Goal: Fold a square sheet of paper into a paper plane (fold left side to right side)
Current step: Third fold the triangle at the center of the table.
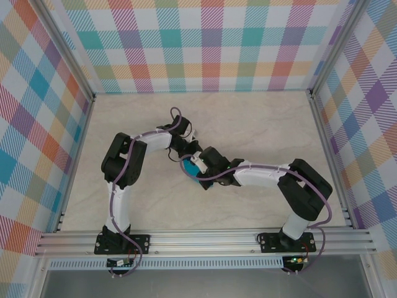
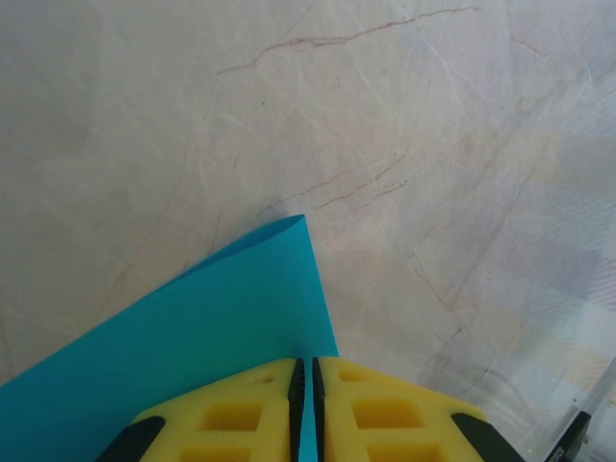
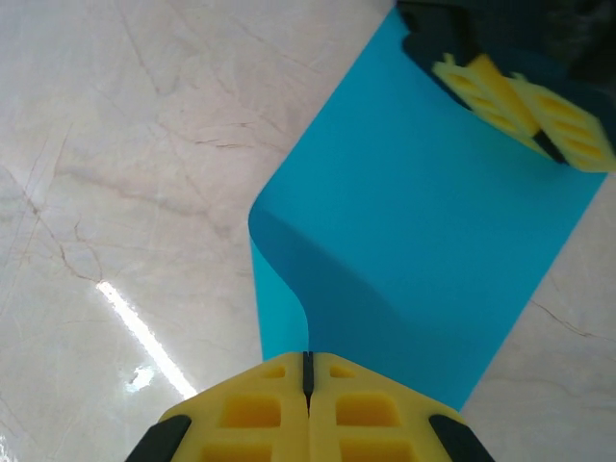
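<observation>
The square sheet of paper [image 3: 423, 212] is teal-blue and lies on the marble table, with only the end at my right gripper lifted in a loose curve. My left gripper [image 2: 306, 385] is closing on one edge, and a thin strip of the paper [image 2: 221, 318] shows between its yellow fingers. At the opposite edge, my right gripper [image 3: 308, 380] is shut where the sheet curls up to its tips. From the right wrist, the left gripper [image 3: 544, 140] is seen at the sheet's far corner. From above, both grippers meet at the table's middle over the paper [image 1: 191, 168].
The pale marble table [image 1: 248, 124] lies open around the arms. Checked walls [image 1: 205, 43] close off the back and sides, and a metal rail [image 1: 205, 241] runs along the near edge.
</observation>
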Controlling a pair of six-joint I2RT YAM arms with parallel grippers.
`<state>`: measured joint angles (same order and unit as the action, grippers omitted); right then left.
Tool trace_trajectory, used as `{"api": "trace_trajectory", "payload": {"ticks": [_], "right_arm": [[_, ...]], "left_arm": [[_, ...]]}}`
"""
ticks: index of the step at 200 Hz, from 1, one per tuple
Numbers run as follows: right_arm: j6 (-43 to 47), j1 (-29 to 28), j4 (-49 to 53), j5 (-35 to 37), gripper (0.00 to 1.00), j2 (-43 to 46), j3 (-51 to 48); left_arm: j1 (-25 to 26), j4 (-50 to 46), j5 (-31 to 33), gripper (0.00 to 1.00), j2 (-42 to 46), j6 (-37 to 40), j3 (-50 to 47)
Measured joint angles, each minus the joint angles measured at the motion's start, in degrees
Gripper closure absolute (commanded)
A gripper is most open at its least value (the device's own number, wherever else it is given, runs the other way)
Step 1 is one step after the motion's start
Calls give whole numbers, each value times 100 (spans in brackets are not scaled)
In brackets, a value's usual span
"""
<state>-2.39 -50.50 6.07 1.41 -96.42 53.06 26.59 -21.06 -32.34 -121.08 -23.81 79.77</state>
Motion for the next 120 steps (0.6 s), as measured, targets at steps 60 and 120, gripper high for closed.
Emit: {"api": "trace_trajectory", "payload": {"ticks": [60, 120], "right_arm": [[-291, 444, 297, -496, 100, -76, 201], [-551, 577, 647, -533, 100, -461, 557]], "left_arm": [[44, -4, 26, 87, -26, 72, 61], [66, -22, 81, 88, -33, 76, 76]]}}
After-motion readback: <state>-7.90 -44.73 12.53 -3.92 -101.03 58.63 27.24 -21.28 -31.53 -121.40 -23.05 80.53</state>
